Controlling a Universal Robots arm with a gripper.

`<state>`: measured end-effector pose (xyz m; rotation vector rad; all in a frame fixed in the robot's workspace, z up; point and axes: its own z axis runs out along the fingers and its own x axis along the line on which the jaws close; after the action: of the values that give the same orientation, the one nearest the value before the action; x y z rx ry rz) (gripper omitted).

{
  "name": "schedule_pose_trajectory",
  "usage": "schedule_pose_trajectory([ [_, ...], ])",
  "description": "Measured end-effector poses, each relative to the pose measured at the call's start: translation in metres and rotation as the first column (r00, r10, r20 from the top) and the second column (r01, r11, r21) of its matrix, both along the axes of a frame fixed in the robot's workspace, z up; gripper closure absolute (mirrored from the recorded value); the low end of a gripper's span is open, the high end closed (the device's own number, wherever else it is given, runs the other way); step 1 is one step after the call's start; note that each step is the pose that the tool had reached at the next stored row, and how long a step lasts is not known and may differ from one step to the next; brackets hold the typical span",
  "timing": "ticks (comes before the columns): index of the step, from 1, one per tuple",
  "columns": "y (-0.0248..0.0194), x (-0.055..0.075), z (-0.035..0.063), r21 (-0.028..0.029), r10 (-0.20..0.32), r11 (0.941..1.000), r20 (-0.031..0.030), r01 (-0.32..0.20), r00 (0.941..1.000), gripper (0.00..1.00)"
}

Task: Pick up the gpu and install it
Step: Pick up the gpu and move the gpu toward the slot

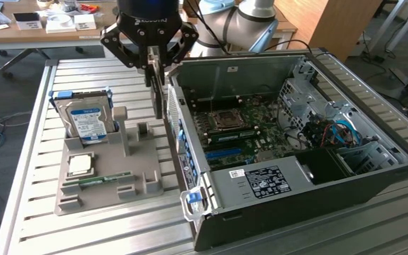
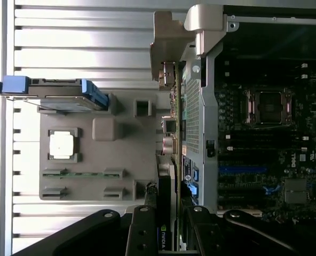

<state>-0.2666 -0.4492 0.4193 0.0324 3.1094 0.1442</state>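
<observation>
Your gripper [image 1: 155,71] has its two fingers closed down narrow on the gpu [image 1: 159,94], one finger on each flat face, so the card is clamped and carried off the slatted table [image 1: 41,212].

In the exterior view the gpu hangs upright and edge-on, so you see only a thin dark slab dropping straight below the fingertips. It is in the air over the table's far half, in the gap between the grey parts holder [image 1: 140,159] and the open computer case [image 1: 303,210]. It sits just beside the case's rear wall and outside the case, not over the motherboard [image 1: 250,135].

The wrist view gives you more of its look. The gpu [image 2: 165,213] runs away from the gripper [image 2: 168,209] as a narrow strip. A black cooler lies on one face, with a small NVIDIA mark near the fingers [image 2: 142,229]. A thin green board edge runs along the side nearer the case. At its far end there is pale silver metal that reads as the end bracket [image 2: 167,40]. You cannot tell exactly where that bracket ends and the case's own metal begins.

On the holder, the hard drive [image 1: 87,119] with a blue label stands upright at the end nearer the table's far edge. The RAM stick [image 1: 101,179] stands on its long edge nearer the table's front edge.
</observation>
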Motion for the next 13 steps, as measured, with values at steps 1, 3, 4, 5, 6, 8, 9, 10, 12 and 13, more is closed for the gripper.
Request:
schedule_pose_trajectory([
  [1, 0.0000, 0.001, 0.0000, 0.0006, 0.000, 1.0000, -0.0001, 0.000, 1.0000, 0.73],
  [3, 0.0000, 0.004, 0.0000, 0.0019, 0.000, 1.0000, -0.0001, 0.000, 1.0000, 0.73],
  [4, 0.0000, 0.005, 0.0000, 0.0027, 0.000, 1.0000, 0.0000, 0.000, 1.0000, 0.73],
  [5, 0.0000, 0.006, 0.0000, 0.0033, 0.000, 1.0000, -0.0001, 0.000, 1.0000, 0.73],
  [6, 0.0000, 0.007, 0.0000, 0.0040, 0.000, 1.0000, -0.0001, 0.000, 1.0000, 0.73],
  [8, 0.0000, 0.010, 0.0000, 0.0054, 0.000, 1.0000, -0.0001, 0.000, 1.0000, 0.73],
  [9, 0.0000, 0.011, 0.0000, 0.0062, 0.000, 1.0000, -0.0001, 0.000, 1.0000, 0.73],
  [10, 0.0000, 0.012, 0.0000, 0.0069, 0.000, 1.0000, 0.0000, 0.000, 1.0000, 0.73],
  [12, 0.0000, 0.014, 0.0001, 0.0085, 0.000, 1.0000, -0.0001, 0.000, 1.0000, 0.73],
  [13, 0.0000, 0.016, 0.0000, 0.0093, 0.000, 1.0000, -0.0001, 0.000, 1.0000, 0.73],
])
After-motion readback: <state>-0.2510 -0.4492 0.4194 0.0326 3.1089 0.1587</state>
